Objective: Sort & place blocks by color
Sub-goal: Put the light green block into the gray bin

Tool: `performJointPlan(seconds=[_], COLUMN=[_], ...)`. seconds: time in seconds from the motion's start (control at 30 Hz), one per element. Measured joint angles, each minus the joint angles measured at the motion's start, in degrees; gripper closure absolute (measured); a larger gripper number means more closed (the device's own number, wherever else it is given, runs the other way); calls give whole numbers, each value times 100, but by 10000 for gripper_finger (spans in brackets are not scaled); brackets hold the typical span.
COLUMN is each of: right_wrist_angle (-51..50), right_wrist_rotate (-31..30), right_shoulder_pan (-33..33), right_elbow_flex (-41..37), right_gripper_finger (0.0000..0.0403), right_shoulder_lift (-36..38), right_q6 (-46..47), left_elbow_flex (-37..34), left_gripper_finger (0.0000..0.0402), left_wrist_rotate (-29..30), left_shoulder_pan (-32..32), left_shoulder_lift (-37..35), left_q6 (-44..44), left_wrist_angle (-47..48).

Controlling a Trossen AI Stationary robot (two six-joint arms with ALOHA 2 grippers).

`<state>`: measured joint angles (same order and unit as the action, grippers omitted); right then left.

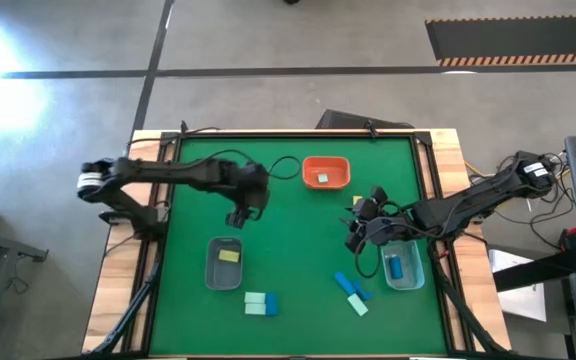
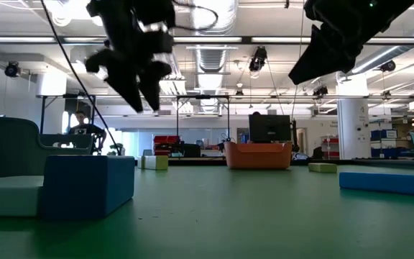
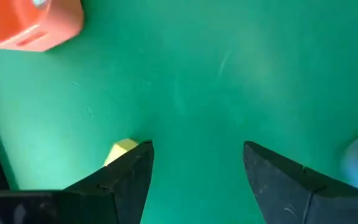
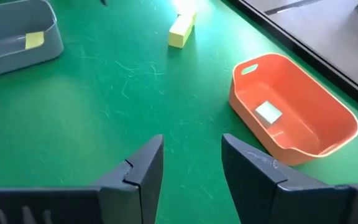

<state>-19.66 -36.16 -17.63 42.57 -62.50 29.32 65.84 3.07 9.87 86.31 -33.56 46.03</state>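
Mostly small rect. blocks: yellow, blue, mint.

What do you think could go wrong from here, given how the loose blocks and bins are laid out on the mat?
1. The blue blocks and a mint block lie touching in a cluster, so a grasp there might nudge or catch a neighbour.
2. The right gripper, open and empty, hovers close to the blue block's bin; a low sweep could knock the rim.
3. The loose yellow block lies well in from the mat edge but could be pushed about.
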Motion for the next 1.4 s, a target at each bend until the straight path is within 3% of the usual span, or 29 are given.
performJointPlan(seconds=[0.33, 0.73, 1.17, 1.4], right_wrist_angle=[67, 118, 114, 115], right_wrist_rotate=[9, 4, 4, 1], right_shoulder_pan=[0, 0, 0, 0], right_elbow_flex=[-68, -70, -70, -84], right_gripper_finger=[255, 255, 255, 255], right_shoulder_lift=[-93, -105, -105, -105], right_q6=[0, -134, -151, -151], left_elbow_flex=[284, 224, 158, 153], left_gripper_finger=[171, 171, 173, 232], left_wrist_rotate=[0, -6, -215, -258], left_shoulder_pan=[889, 1420, 1556, 1552], left_shoulder_lift=[1182, 1460, 1991, 1986], left_q6=[-1461, -1817, -1841, -1824], left_wrist_angle=[-402, -760, -1078, -1054])
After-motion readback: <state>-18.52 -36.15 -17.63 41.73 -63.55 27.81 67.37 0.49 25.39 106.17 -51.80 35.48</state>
